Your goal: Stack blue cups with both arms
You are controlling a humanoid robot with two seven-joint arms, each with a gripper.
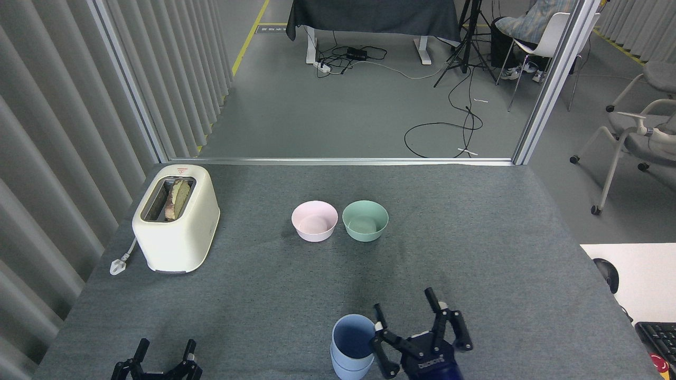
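**Cups nested near the front edge, both grippers empty**

The blue cups (352, 345) stand upright on the grey table (475, 253), close to its near edge and a little right of centre. One sits inside the other: two rims show, one just below the other, on the outer wall. The dark blue inside of the top cup faces up.

The right gripper (406, 316) is just beside the stack, on its right. Its fingers (432, 301) are spread apart and point up and away, and they grip nothing (the nearest finger looks very close to the cup's rim, but I cannot tell if it touches). White lettering shows on its black body.

The left gripper (163, 351) sits low at the bottom left, well apart from the cups. Its two fingers and part of its body show above the frame's edge, the fingers set apart with empty table between them.

Farther back, in the middle of the table, a pink bowl (314, 220) and a green bowl (365, 220) stand side by side, almost touching. A cream toaster (176, 219) with bread in its slot stands at the left, its plug (119, 264) lying on the table beside it.
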